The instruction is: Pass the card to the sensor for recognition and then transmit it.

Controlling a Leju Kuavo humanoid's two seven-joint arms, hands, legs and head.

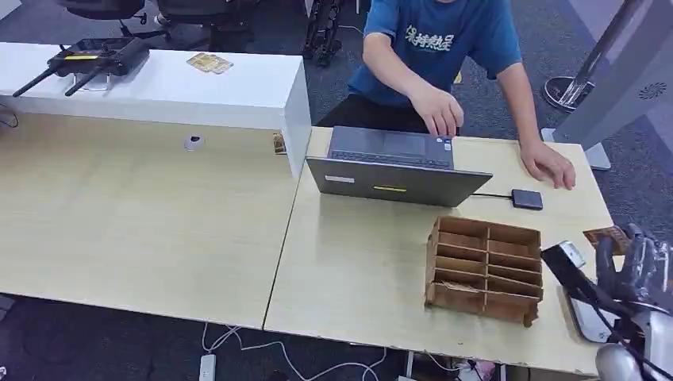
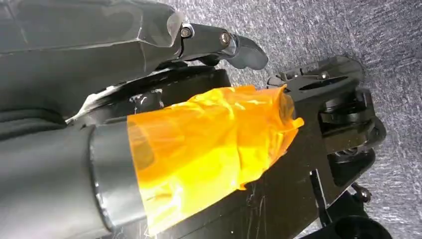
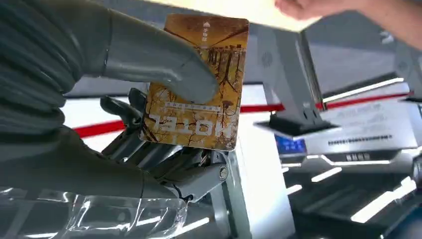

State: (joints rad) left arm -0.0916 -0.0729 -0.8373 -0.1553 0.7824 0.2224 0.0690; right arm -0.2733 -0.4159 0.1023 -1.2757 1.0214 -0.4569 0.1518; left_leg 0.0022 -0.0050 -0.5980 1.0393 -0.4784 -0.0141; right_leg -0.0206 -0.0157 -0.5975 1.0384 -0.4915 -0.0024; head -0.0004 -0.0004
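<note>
The fingers [image 3: 164,159] of the right hand [image 3: 149,124] are closed on a brown-and-gold card [image 3: 199,84]: in the right wrist view the thick grey thumb [image 3: 164,69] presses on its printed face while the darker fingers back it from behind, so the card is pinched flat between them. The card's long axis runs crosswise to the thumb, with part of its length showing on either side of the thumb, and its face is turned toward the wrist camera, the large lettering near one end reading upside down there. In the head view the right hand [image 1: 639,266] is raised at the right edge of the light wooden counter [image 1: 357,270], with the card [image 1: 607,238] showing as a brown sliver sticking out toward the far side, above the counter's right end and just past the wooden compartment tray [image 1: 484,270]. A small black sensor pad [image 1: 527,198] lies flat on the counter beyond the tray, wired to an open grey laptop [image 1: 397,171]; the card is apart from it. A person in a blue shirt [image 1: 444,40] sits across the counter, one hand [image 1: 435,111] on the laptop's far edge and the other hand [image 1: 549,164] resting flat near the sensor pad. In the left wrist view the left hand [image 2: 219,42] hangs over grey carpet; whether its fingers are spread or curled cannot be told from that angle.
</note>
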